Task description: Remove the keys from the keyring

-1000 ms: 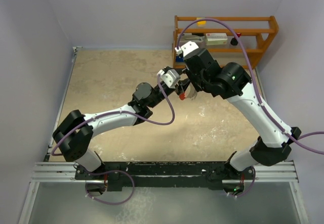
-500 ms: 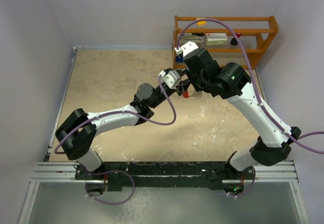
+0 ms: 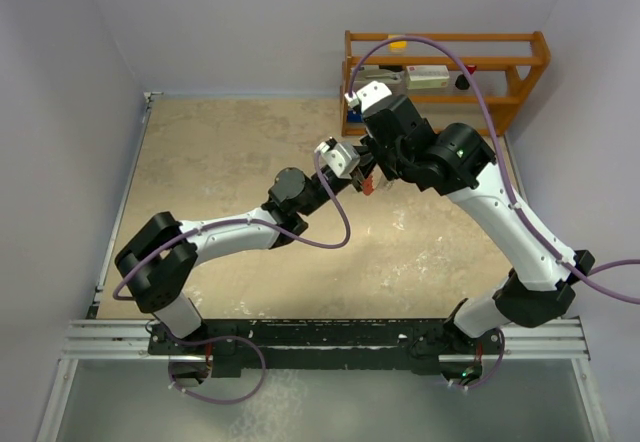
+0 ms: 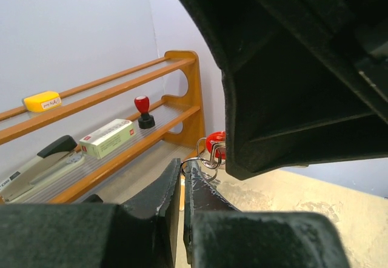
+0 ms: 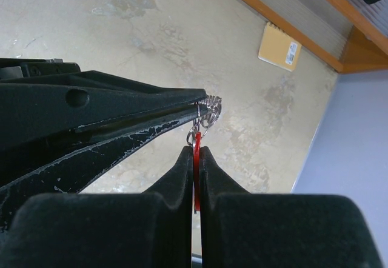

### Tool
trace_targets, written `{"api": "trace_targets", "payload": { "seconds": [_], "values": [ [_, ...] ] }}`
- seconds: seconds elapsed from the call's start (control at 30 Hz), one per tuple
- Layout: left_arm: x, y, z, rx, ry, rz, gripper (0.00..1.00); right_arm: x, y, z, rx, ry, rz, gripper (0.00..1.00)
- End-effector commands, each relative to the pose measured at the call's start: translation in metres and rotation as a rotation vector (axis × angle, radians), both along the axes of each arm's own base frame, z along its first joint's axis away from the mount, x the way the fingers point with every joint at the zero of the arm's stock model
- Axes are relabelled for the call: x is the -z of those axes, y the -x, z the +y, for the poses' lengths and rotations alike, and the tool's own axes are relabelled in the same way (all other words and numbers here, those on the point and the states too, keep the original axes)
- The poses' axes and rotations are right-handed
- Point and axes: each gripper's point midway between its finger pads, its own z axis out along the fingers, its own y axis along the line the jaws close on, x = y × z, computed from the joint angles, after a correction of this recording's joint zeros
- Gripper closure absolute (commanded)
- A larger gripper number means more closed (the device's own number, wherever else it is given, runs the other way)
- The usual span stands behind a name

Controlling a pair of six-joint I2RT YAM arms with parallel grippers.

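Note:
My right gripper (image 5: 196,150) is shut on a thin flat red piece (image 5: 196,159) seen edge on, which looks like the keyring's fob. In the left wrist view it is a glossy red round (image 4: 214,142) half hidden behind the right gripper. A cluster of thin silvery rings (image 5: 206,113) hangs off it. My left gripper (image 4: 183,165) is shut on one silvery ring (image 4: 209,157) of that cluster. Both grippers meet above the table near its back right (image 3: 366,186). I cannot make out a separate key among the rings.
A wooden rack (image 3: 445,52) stands at the back right, close behind the grippers. It holds a yellow block (image 4: 42,100), a stapler (image 4: 42,159), a white-and-green box (image 4: 106,137) and a red-topped knob (image 4: 143,111). A tan card (image 5: 279,45) lies by the rack's foot.
My left arm has barely moved, but its gripper has closed next to the right gripper. The red piece has shifted slightly right and up. The right arm has barely moved.

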Motion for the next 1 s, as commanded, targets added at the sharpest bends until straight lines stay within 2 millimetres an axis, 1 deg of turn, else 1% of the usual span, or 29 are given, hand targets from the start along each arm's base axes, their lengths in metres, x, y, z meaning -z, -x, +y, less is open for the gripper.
{"api": "trace_targets", "payload": {
  "seconds": [0.0,0.07,0.2,0.43,0.63,0.87,0.97],
  "values": [
    [-0.032,0.002,0.001,0.009,0.083,-0.036,1.00,-0.009,0.001,0.003,-0.005,-0.042,-0.033,1.00],
    [-0.033,0.004,0.001,0.017,0.085,-0.038,1.00,-0.009,0.001,0.003,-0.004,-0.044,-0.036,1.00],
    [-0.042,0.006,0.005,0.015,0.099,-0.049,1.00,-0.012,0.001,0.001,0.005,-0.058,-0.056,1.00],
    [-0.067,0.010,0.022,-0.018,0.172,-0.062,1.00,-0.021,0.002,-0.005,0.028,-0.111,-0.120,1.00],
    [-0.078,0.009,0.034,-0.053,0.221,-0.056,1.00,-0.033,0.004,-0.012,0.044,-0.155,-0.176,1.00],
    [-0.094,0.015,0.042,-0.044,0.287,-0.063,1.00,-0.032,0.004,-0.011,0.043,-0.184,-0.196,1.00],
    [-0.098,0.017,0.044,-0.036,0.310,-0.062,1.00,-0.030,0.004,-0.008,0.032,-0.205,-0.201,1.00]
  ]
}}
